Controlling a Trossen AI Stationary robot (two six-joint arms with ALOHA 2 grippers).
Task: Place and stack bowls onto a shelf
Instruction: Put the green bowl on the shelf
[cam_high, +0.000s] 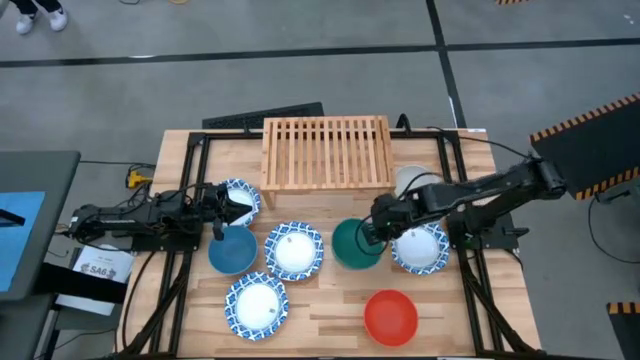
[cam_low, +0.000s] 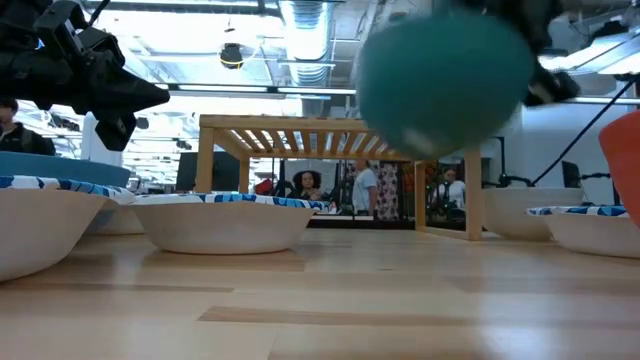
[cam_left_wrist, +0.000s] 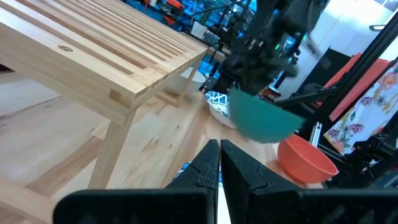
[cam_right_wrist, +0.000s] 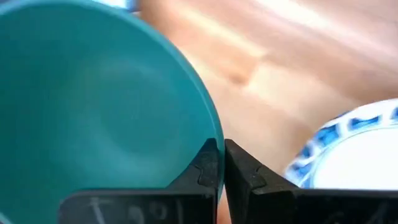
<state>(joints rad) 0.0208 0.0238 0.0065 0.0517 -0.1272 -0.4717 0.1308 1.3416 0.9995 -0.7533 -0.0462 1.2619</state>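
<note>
My right gripper (cam_high: 372, 236) is shut on the green bowl (cam_high: 352, 245), which it holds above the tabletop in front of the shelf (cam_high: 325, 152); the bowl also shows raised in the low view (cam_low: 445, 75). My left gripper (cam_high: 220, 208) is shut and empty, raised beside a patterned bowl (cam_high: 240, 198) at the table's left. The plain blue bowl (cam_high: 231, 250), two patterned bowls (cam_high: 293, 250) (cam_high: 257, 305), a third patterned bowl (cam_high: 420, 248), the red bowl (cam_high: 390, 315) and the white bowl (cam_high: 410, 180) rest on their bases on the table. The shelf's slatted top is bare. My right gripper pinches the green bowl's rim (cam_right_wrist: 214, 134) on the side toward the table's right, one finger inside the bowl and one outside. The fingers come from the table's right. The bowl is lifted clear of the table (cam_low: 445, 75).
The shelf stands on short legs at the table's far middle, with room under it (cam_low: 330, 200). The third patterned bowl lies just right of the held bowl. People stand in the room beyond the table (cam_low: 365, 190). Bare planks lie between the shelf and the bowls.
</note>
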